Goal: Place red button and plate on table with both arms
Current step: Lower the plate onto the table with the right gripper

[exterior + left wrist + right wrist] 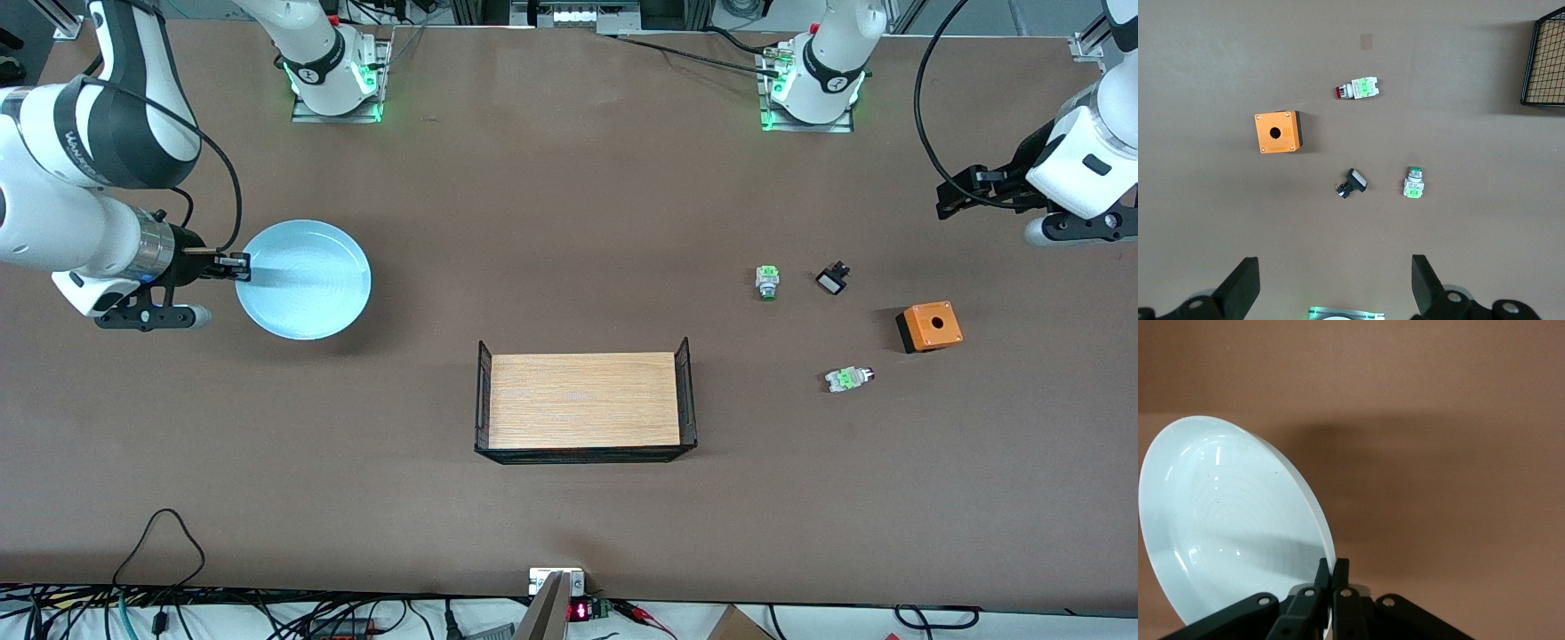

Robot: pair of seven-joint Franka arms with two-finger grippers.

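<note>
Two risks are noted. First, the plate is pinched only at its rim by the right gripper, jaws clamped thin on the edge as seen in the right wrist view; a narrow edge grip on a smooth glazed rim could be lost, letting the plate pivot or drop. In that view the plate appears tilted, and whether its low edge touches the table cannot be told. If the jaws are opened before it is level and seated, a rocking or sliding landing is likely.

Second, the red button is small and lies on its side. A similar green-capped unit and a small black-and-white part lie near it, so the wrong piece could be picked, or the round body could roll out from between the fingers.

Positions on the front view's clock face: the plate extends from the right gripper toward 3 o'clock, rim held at the plate's 9 o'clock edge, toward the right arm's end of the table. The left gripper, fingers spread wide and holding nothing, is parked over the left arm's end; the red button lies well apart from it, toward 7 o'clock, with an orange box between them. The wood-topped rack stands mid-table, clear of both.
</note>
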